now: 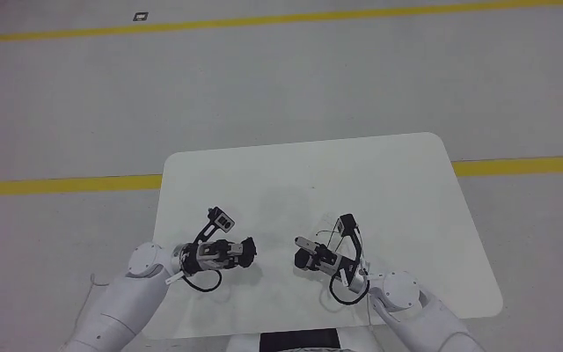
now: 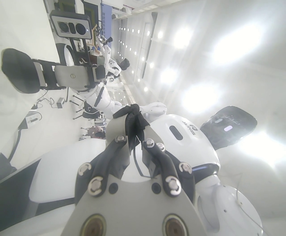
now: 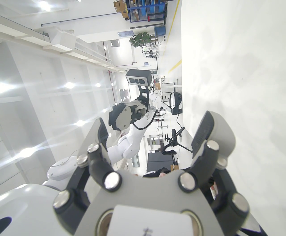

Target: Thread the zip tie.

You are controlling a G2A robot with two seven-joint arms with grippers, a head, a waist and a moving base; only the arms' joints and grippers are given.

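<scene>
A white, round-cornered worktop stands on a pale grey smooth floor crossed by painted yellow lines. Bright round ceiling lights glare overhead. Far off stand blue metal shelving, a leafy green plant and a blue bin.

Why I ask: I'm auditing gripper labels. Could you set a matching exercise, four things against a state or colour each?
Things:
1. left gripper
2. right gripper
3. table
4. floor line

States or colours:
A. yellow
B. open, holding nothing
C. shut on the zip tie
D. white

Pairs: 1-C, 2-B, 3-D, 4-A
</scene>
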